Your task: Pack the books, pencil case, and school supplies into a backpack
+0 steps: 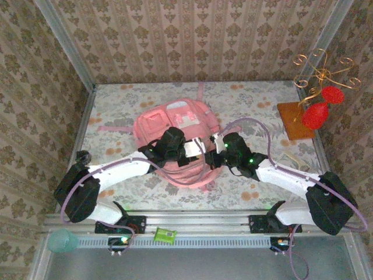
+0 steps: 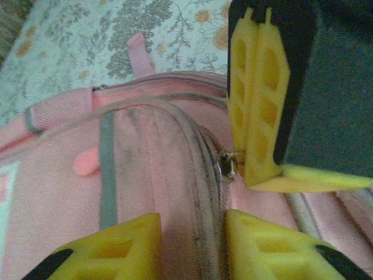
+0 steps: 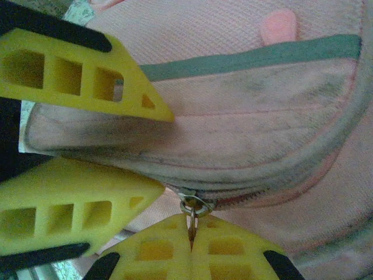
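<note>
The pink backpack (image 1: pixel 175 125) lies flat in the middle of the table. My left gripper (image 1: pixel 169 146) pinches a ridge of its fabric beside the zip seam; its yellow fingers (image 2: pixel 116 248) press on either side of the fold (image 2: pixel 192 192). My right gripper (image 1: pixel 224 149) is shut on the metal zip pull (image 3: pixel 191 224), which sticks out from between its closed fingertips (image 3: pixel 163 251). In the left wrist view the right gripper (image 2: pixel 256 116) hangs over the zip slider (image 2: pixel 227 164). In the right wrist view the left gripper (image 3: pixel 166 153) clamps the pocket flap. The books and school supplies are out of view.
A wooden stand (image 1: pixel 296 119) with gold wire and red ornaments (image 1: pixel 317 114) sits at the back right. A pink strap (image 1: pixel 113 127) trails left of the backpack. A green object (image 1: pixel 165 235) and a teal cup (image 1: pixel 61 240) rest by the near rail. Patterned walls enclose the table.
</note>
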{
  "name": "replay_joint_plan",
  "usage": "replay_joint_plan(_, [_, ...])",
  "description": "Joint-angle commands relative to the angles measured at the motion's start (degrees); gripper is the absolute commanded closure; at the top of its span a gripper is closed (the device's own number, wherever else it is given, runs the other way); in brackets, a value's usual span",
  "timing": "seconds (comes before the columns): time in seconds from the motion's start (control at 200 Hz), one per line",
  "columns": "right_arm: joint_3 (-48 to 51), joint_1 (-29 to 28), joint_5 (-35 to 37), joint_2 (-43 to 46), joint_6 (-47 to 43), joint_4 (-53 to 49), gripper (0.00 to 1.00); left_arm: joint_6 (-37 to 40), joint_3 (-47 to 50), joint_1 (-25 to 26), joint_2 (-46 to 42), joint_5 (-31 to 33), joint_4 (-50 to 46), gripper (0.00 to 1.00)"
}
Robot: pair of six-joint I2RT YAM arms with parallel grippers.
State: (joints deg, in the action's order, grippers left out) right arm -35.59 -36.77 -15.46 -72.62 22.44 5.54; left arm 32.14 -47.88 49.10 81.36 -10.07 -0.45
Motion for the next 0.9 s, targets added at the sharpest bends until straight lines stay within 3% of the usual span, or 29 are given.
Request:
replay_joint_plan(0.0, [0.92,0.18,-1.96,3.52,-2.26,2.64,1.00,1.91,0.81,-2.99,-1.29,-0.75,-3.58,0.82])
replay_joint_plan(0.08, [1.23,0.80,-0.95,3.87,-2.59,2.21,1.00,3.93,2.06,-4.64,-2.91,-3.38,-3.80,1.00])
replay_joint_plan(0.375, [-3.76,1.59,15.47,2.62,-2.84,-8.47,1.00,9.62,6.31,-8.29,-7.58,-10.24,-3.75,1.00])
replay_joint_plan(0.505, [-6.40,4.13,19.40,1.39,-4.49,-13.12,1.00,10.84,8.76,-9.51,-10.21,-12.47,-3.01,1.00])
replay_joint_plan(0.74, [-12.03,8.31,18.46,-6.79,-5.35,-12.04,1.00,11.59,13.73,-11.65,-15.94,-16.48,-2.14,1.00])
replay_joint_plan(0.895, [-12.55,9.39,10.40,-10.65,-7.42,-7.05,1.00,12.47,13.82,-12.89,-15.11,-17.53,-2.74,1.00])
